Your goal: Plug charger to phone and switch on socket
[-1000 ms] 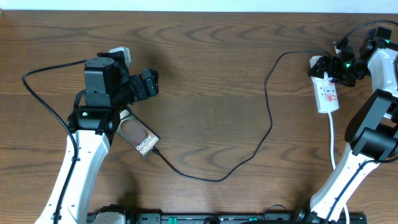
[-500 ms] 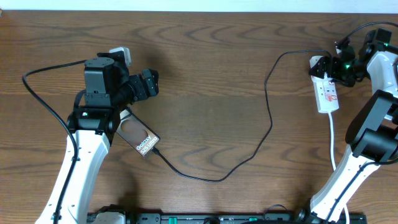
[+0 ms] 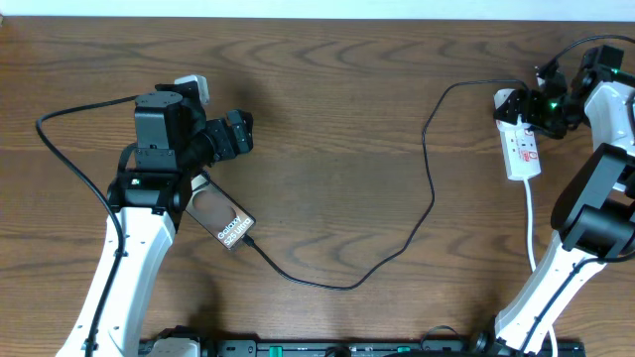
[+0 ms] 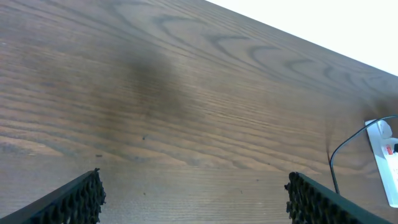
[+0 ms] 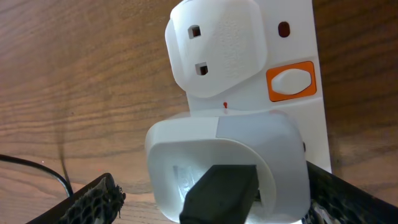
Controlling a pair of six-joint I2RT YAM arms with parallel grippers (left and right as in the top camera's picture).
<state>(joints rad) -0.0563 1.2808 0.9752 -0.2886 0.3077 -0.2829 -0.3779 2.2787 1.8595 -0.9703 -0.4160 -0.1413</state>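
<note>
The phone (image 3: pixel 223 218) lies flat beside my left arm, "Galaxy" text up. The charger cable (image 3: pixel 397 253) meets the phone's near end, loops across the table and runs up to the socket (image 3: pixel 522 149), a white power strip at the far right. My left gripper (image 3: pixel 241 132) hovers above the table, open and empty (image 4: pixel 194 199). My right gripper (image 3: pixel 531 111) is open over the strip's far end. In the right wrist view its fingers (image 5: pixel 210 183) flank the white charger adapter (image 5: pixel 249 149) with a black connector in it. An orange switch (image 5: pixel 291 81) sits beside a white socket outlet (image 5: pixel 217 50).
The strip's white cord (image 3: pixel 533 223) trails toward the right arm's base. A thick black robot cable (image 3: pixel 69 114) arcs left of the left arm. The strip and charger cable also show at the right edge of the left wrist view (image 4: pixel 388 165).
My right gripper has stayed still over the strip's end. The left arm, phone and cable have not moved.
</note>
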